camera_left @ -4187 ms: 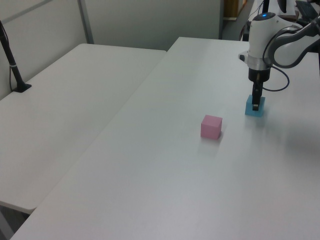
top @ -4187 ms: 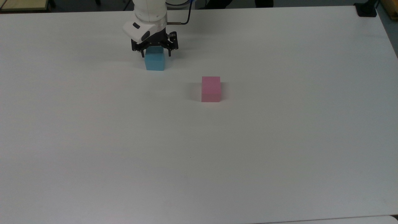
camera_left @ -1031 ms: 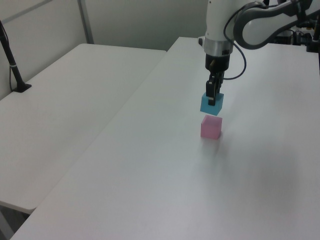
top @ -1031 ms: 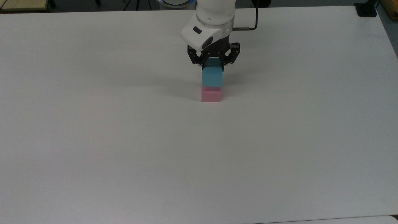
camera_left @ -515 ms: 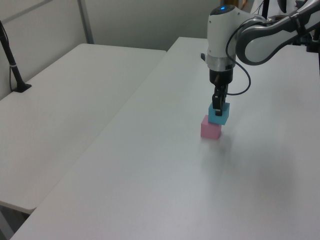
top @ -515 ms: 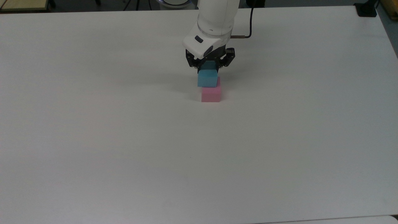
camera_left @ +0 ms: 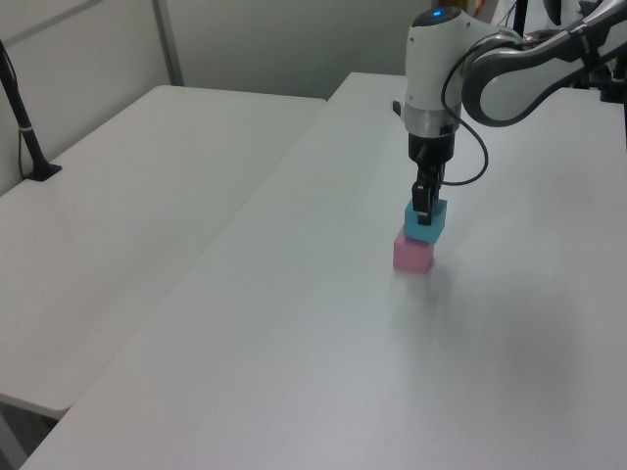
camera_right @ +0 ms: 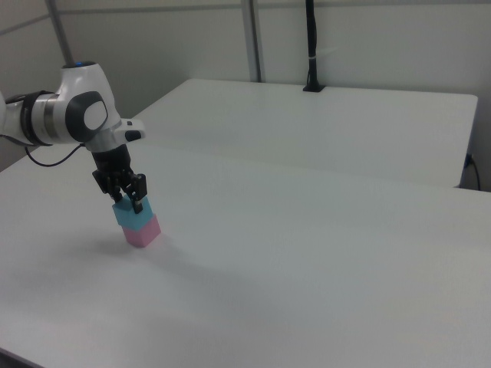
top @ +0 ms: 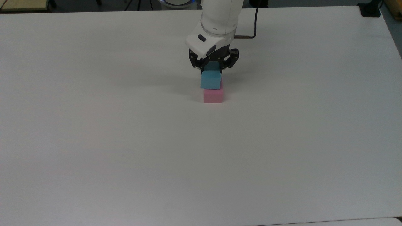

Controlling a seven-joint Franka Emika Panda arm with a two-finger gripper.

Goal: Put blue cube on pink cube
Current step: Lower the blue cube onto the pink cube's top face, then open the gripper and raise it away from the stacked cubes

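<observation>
1. We see the white table (top: 94, 141), the biggest thing in the scene, unchanged from the earlier frames; a second white table (camera_left: 118, 196) stands beside it at the left view's left.
2. The white robot arm (top: 220, 18) reaches down over the cubes. Four seconds ago it stood further toward the top view's left, over the spot where the blue cube then lay on the table.
3. The gripper (top: 213, 67) (camera_left: 421, 208) (camera_right: 129, 198) is clamped on the top of the blue cube, one finger on either side, as it was half a second ago.
4. The blue cube (top: 210, 80) (camera_left: 424, 223) (camera_right: 129, 216) now sits on the pink cube, shifted slightly toward the top view's left. Half a second ago it was further off-centre, and a second ago it hung clear above.
5. The pink cube (top: 213, 95) (camera_left: 412, 255) (camera_right: 143, 232) rests on the table near the middle, where it has stayed throughout.
</observation>
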